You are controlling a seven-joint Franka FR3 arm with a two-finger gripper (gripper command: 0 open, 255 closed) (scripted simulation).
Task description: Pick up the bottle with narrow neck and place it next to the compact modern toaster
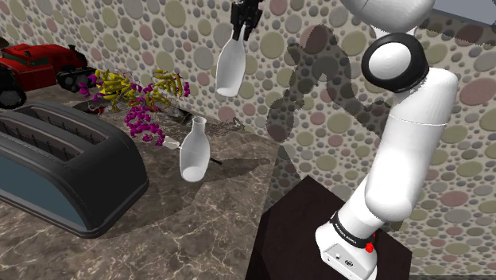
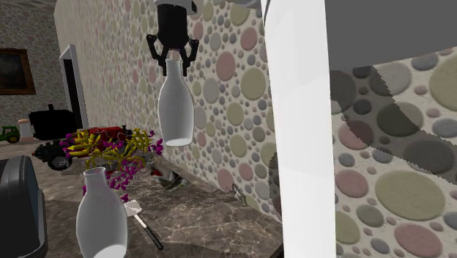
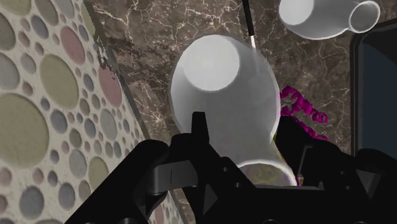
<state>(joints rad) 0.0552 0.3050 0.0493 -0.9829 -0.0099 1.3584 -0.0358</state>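
My gripper point(image 1: 241, 33) is shut on the neck of a white narrow-necked bottle point(image 1: 229, 71), which hangs in the air high above the dark marble counter, close to the spotted wall. In the second exterior view the gripper point(image 2: 172, 60) clasps the bottle point(image 2: 176, 102) at its top. The wrist view looks down the bottle point(image 3: 222, 89) toward its base, between the gripper point(image 3: 245, 127) fingers. The black toaster point(image 1: 63, 167) stands on the counter at the shoulder view's left, and its edge point(image 3: 382, 83) also comes into the wrist view.
A second white bottle point(image 1: 193, 151) stands on the counter point(image 1: 199, 231) below the held one, with a spatula point(image 2: 143, 220) beside it. Yellow and magenta flowers point(image 1: 135, 95) and a red toy tractor point(image 1: 40, 64) lie behind the toaster. The dark stand point(image 1: 294, 239) adjoins the counter.
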